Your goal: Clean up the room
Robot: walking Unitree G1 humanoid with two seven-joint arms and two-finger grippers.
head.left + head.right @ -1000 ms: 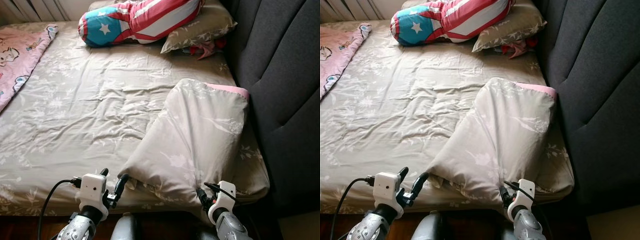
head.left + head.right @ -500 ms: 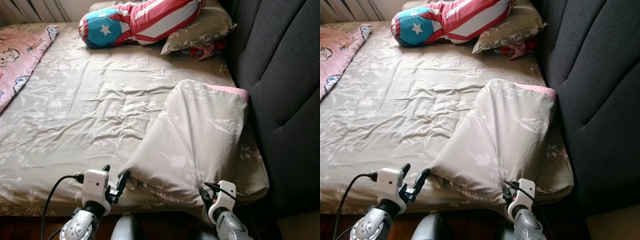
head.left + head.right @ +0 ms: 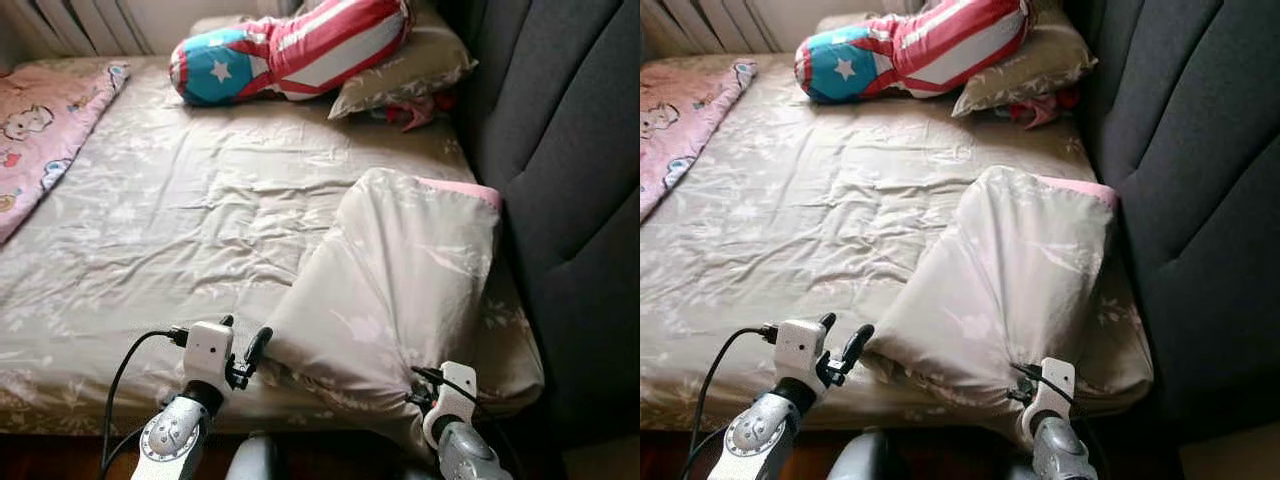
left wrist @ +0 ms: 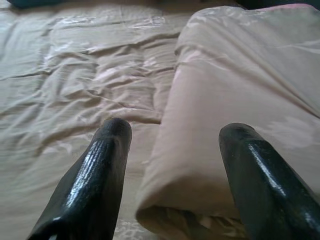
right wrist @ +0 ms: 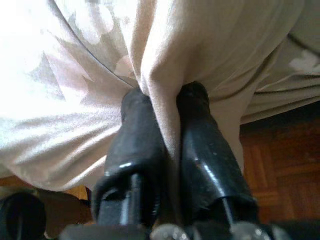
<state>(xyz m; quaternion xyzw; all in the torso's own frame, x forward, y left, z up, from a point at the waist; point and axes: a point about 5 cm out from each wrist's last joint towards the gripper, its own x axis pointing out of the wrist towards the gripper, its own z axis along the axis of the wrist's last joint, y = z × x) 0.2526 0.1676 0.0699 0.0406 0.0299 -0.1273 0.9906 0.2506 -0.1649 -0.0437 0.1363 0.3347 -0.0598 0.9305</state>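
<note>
The bed [image 3: 150, 230] wears a wrinkled beige sheet with pale flowers. On it lie a folded beige duvet [image 3: 400, 280] near the dark headboard [image 3: 560, 150], 1 flowery pillow [image 3: 405, 70], a star-and-stripe cushion [image 3: 290, 45] against it, and a pink blanket [image 3: 35, 125] along the far side.

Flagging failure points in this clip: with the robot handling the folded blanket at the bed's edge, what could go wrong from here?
1. The right gripper pinches only a thin fold of the folded blanket; a pull might slip the cloth free.
2. The left gripper is open with the blanket's corner between its fingers, not yet gripped, so lifting now would probably hang it lopsided.
3. That near corner overhangs the bed and could slide toward the floor.
</note>
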